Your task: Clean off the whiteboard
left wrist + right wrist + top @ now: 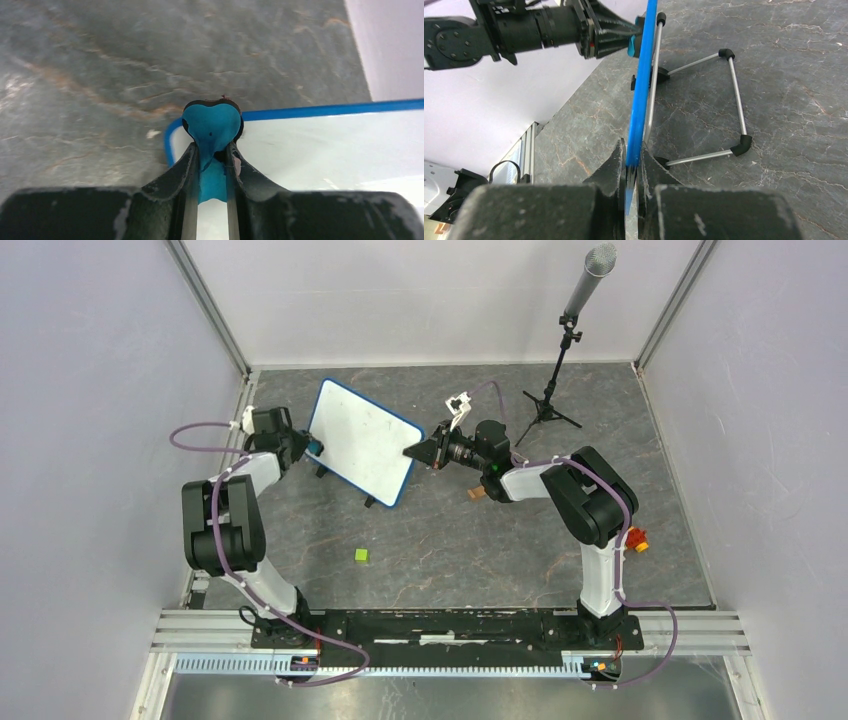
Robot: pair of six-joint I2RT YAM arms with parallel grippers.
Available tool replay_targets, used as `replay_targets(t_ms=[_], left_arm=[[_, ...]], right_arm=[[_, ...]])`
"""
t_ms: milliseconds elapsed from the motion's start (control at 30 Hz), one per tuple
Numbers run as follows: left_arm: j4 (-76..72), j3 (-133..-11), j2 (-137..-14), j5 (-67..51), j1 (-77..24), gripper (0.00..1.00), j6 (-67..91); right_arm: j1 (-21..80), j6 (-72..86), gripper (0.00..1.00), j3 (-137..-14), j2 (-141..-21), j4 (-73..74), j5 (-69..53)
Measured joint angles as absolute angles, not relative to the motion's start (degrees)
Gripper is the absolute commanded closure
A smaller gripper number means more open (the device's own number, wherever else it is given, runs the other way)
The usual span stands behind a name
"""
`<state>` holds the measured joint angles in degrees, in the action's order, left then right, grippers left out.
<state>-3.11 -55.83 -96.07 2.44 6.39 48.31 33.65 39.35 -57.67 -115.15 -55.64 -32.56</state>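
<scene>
The whiteboard (360, 440), white with a thin blue frame, stands tilted on its wire stand (734, 90) left of the table's middle; its face shows no writing. My right gripper (412, 452) is shut on the board's right edge, with the blue frame (641, 100) pinched between the jaws (633, 167). My left gripper (310, 447) is at the board's left edge, shut on a small blue eraser pad (212, 127) with a dark backing. The pad sits against the board's corner (172, 135). In the right wrist view the left gripper (631, 42) touches the board's far end.
A microphone on a black tripod (570, 330) stands at the back right. A small green cube (361, 555) lies in front of the board. An orange object (637, 540) sits by the right arm, and a brown piece (477, 493) lies under its wrist. Walls enclose three sides.
</scene>
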Motion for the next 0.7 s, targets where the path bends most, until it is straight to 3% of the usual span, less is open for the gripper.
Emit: replay_targets(t_ms=[300,700], left_arm=[[-7.49,-50.33,-96.97,0.30,9.41,0.73,50.92],[0.27,-60.82,-96.82,-0.43,3.68,0.73,45.04]], right_arm=[[33.65,39.55,1.00,-57.67,-115.15,-55.57,-32.53],[33.65,39.59,1.00,-57.67,-115.24,-55.24,-32.47]])
